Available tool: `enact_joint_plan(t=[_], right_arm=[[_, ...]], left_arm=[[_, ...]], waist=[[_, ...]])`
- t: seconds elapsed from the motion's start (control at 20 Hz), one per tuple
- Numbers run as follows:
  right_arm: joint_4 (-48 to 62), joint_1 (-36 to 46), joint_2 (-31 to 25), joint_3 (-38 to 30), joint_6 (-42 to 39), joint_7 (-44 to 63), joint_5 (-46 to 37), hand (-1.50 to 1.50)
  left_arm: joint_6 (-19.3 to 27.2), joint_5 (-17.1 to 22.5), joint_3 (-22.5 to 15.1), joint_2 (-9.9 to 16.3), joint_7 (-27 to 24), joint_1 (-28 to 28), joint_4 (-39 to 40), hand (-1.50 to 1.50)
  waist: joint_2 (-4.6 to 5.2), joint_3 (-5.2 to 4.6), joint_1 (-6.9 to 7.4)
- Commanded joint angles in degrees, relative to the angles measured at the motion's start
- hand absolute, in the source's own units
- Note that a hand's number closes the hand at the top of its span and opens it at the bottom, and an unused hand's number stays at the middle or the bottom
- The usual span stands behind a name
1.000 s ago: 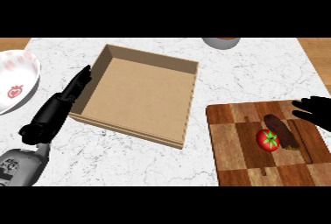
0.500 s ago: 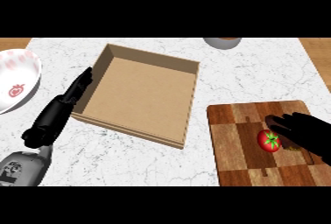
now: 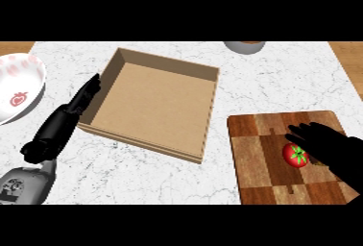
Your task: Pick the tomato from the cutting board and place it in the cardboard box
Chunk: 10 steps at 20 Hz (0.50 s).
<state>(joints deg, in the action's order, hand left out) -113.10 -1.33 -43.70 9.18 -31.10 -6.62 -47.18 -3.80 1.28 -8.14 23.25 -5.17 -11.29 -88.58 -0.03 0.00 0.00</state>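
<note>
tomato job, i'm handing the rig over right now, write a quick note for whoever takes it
Right hand: over the right side of the cutting board, fingers open, right beside the tomato; not closed on it.
Left hand: open, fingers straight, held in the air at the left wall of the cardboard box.
Tomato: on the cutting board, not lifted.
Cardboard box: open top, nothing inside, left of the board.
Done: right hand is at the tomato.
Left: grasp the tomato, lift it, carry it left over the box wall and release it inside.
</note>
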Motion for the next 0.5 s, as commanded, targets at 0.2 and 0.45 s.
enact_joint_plan(t=[0.2,0.45], right_arm=[[0.06,-2.64,3.22,-0.56,0.61,-1.83,-8.11,-1.50],[6.15,1.05,6.83,1.13,2.35,-2.58,-13.34,-1.50]], left_arm=[[-2.63,-2.32,2.88,-2.04,0.76,0.15,-1.38,0.00],[-5.31,-2.09,5.02,-1.76,2.30,1.85,-3.45,0.00]], waist=[[-0.04,0.00,-0.17],[-0.02,0.01,0.06]])
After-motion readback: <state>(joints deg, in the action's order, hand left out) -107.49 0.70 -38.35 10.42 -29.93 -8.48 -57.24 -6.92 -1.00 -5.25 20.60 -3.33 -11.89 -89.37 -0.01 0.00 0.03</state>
